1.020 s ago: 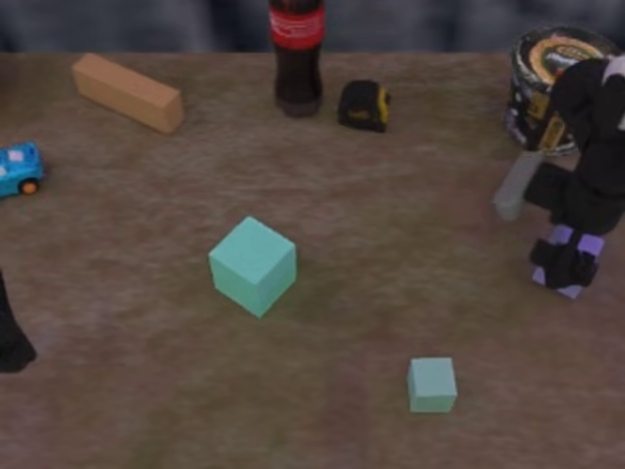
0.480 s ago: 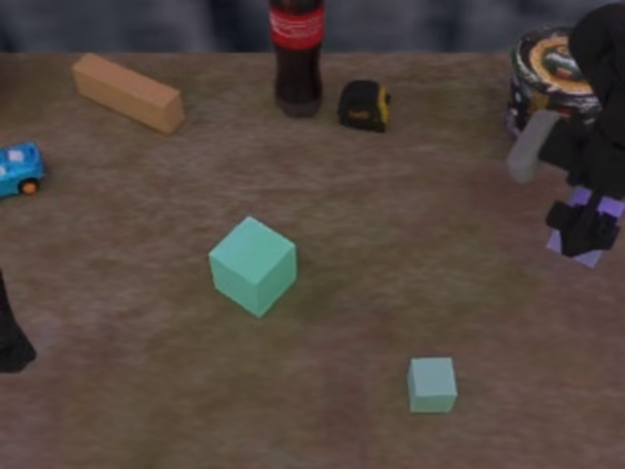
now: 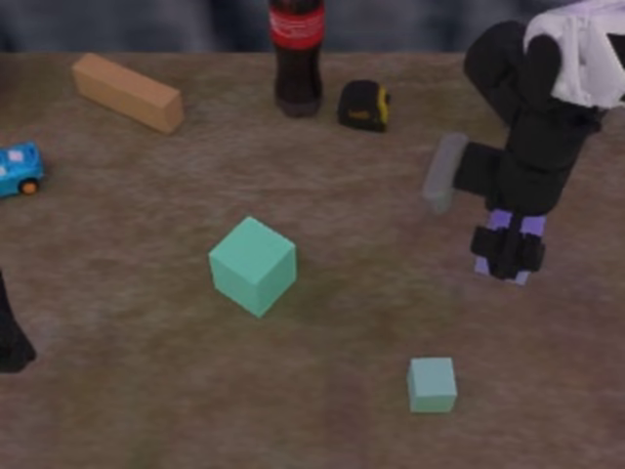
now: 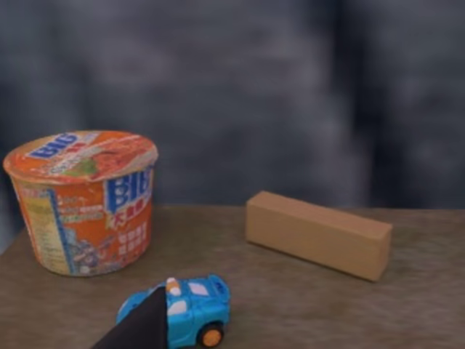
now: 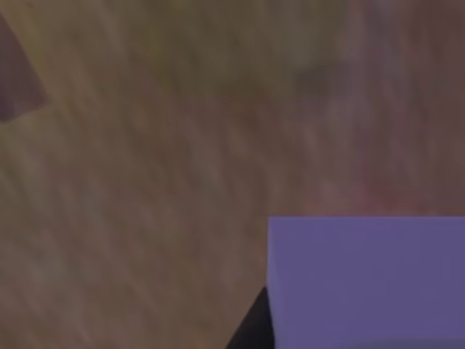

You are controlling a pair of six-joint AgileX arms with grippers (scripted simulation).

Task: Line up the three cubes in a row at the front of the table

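Observation:
My right gripper [image 3: 508,252] hangs above the right part of the table [image 3: 146,391], shut on the lavender purple cube [image 3: 502,220]. In the right wrist view that cube [image 5: 367,280] fills the corner, with one dark finger [image 5: 254,331] against its side. The large teal cube [image 3: 252,265] sits left of centre. Toward the front right, the small pale teal cube [image 3: 432,384] rests alone. My left arm [image 3: 12,337] is parked at the left edge.
Along the back stand a long tan wooden block [image 3: 127,92], a cola bottle [image 3: 297,54] and a black-and-yellow tape measure [image 3: 364,105]. A blue toy car [image 3: 20,168] sits at the left edge. The left wrist view also shows an orange noodle cup [image 4: 83,200].
My right arm has swung left from the right edge with the lavender cube held, and now covers the tin at the back right. Both teal cubes stay put.

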